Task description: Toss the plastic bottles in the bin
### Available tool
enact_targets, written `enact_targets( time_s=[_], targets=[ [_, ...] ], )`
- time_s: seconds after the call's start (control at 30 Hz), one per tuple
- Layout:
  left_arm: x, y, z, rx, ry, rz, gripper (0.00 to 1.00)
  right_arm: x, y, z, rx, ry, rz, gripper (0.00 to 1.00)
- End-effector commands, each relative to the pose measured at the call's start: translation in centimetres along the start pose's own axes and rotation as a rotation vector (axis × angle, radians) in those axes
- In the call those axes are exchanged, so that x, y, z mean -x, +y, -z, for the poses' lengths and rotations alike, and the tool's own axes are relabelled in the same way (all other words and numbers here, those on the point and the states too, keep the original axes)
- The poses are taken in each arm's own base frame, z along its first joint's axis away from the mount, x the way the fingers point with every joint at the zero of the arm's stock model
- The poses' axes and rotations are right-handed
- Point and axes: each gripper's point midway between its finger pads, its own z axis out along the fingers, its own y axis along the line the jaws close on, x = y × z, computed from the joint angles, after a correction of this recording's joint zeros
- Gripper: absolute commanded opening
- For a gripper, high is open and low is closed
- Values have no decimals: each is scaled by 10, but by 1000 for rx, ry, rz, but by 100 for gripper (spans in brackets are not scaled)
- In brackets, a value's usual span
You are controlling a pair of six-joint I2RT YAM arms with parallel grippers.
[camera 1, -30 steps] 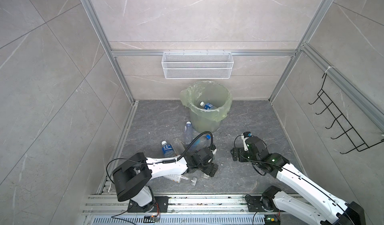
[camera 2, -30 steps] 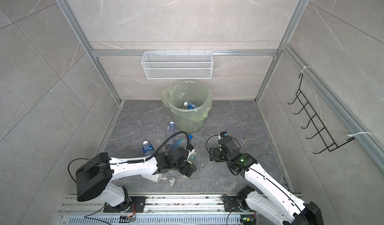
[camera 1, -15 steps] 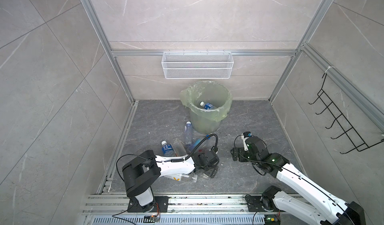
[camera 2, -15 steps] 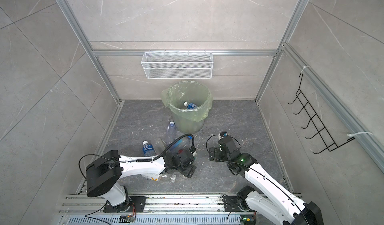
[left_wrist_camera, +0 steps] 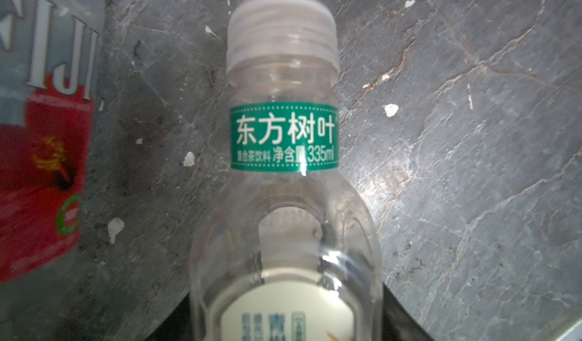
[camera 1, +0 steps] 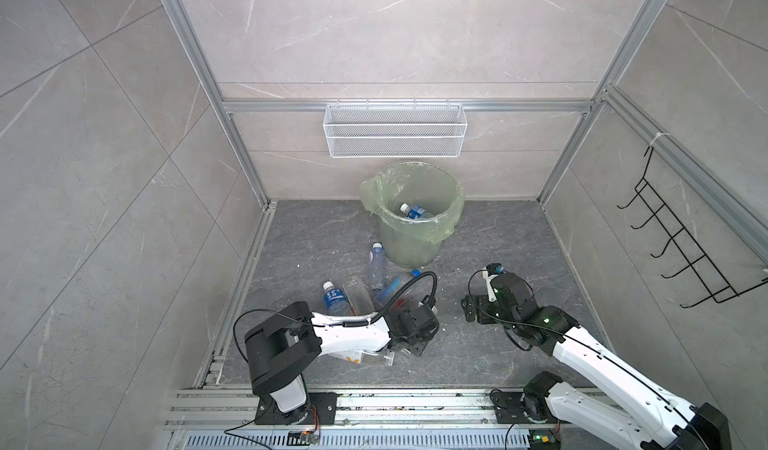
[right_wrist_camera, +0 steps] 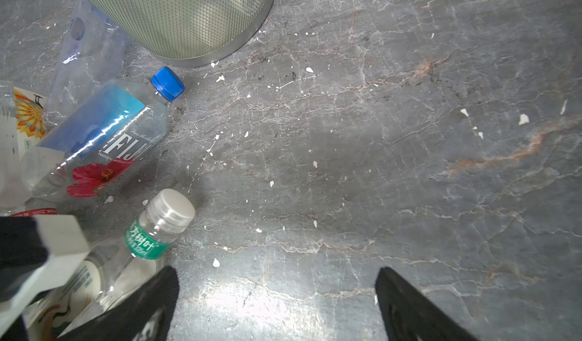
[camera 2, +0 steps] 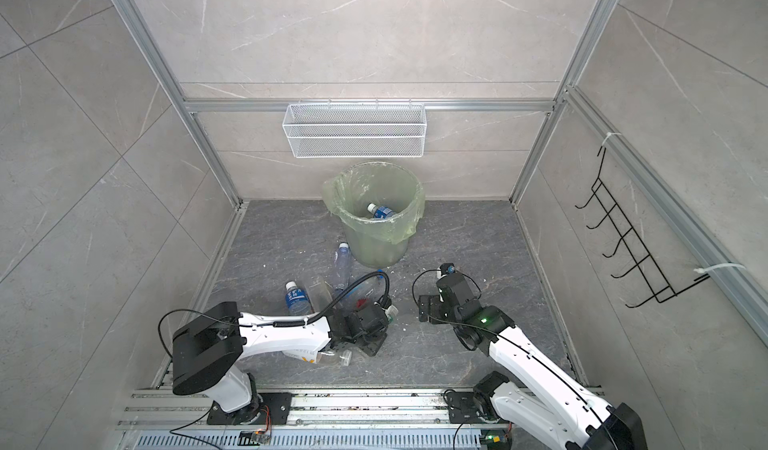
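A: What is taking up the most room?

B: The grey stone tabletop [camera 1: 498,344] is carrying everything; a white wire basket [camera 1: 395,136] is hanging on the far wall; a black hook rack [camera 1: 681,252] is hanging on the right wall.

A: And the bin?

B: The bin [camera 1: 415,244] is standing upright at the far middle, just below the basket, with its green bag [camera 1: 370,194] folding over the rim; a blue-labelled bottle [camera 1: 415,211] is lying inside it in both top views.

A: What are the arms doing?

B: The left gripper [camera 1: 413,344] is reaching low over the near middle; its jaws are pinching shut on the body of the green-banded bottle [left_wrist_camera: 283,134], which is lying on the tabletop with its white cap pointing right. The right gripper [right_wrist_camera: 277,304] is hovering just right of that cap; its jaws are standing wide apart over bare stone, gripping nothing.

A: Where are the other bottles lying?

B: They are clustering between the bin and the left arm; the Fiji bottle [right_wrist_camera: 104,141], blue-capped, is lying just beside the green-banded bottle, with its cap pointing at the bin's foot; a clear bottle [camera 1: 377,265] with a white cap is lying just beside the bin's left side; a small blue bottle [camera 1: 334,298] is sitting furthest left; an orange-marked bottle [camera 1: 353,357] is lying under the left forearm, nearest the front.
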Motion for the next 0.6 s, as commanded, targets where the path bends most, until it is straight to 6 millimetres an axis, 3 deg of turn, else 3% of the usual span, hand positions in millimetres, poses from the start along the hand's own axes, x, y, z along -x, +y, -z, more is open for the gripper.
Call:
enact_targets(
  time_s=[0.0,0.27,0.57],
  targets=[
    [23,3,27,-10,-133,1,51,-7,-3,-1,-13,23,-11,99],
    [40,18,80,-34,-374,-17,51,-6,-3,0,-13,19,-9,99],
    [49,57,140,70,-579,17,49,-5,-3,0,-13,19,-5,100]
  ],
)
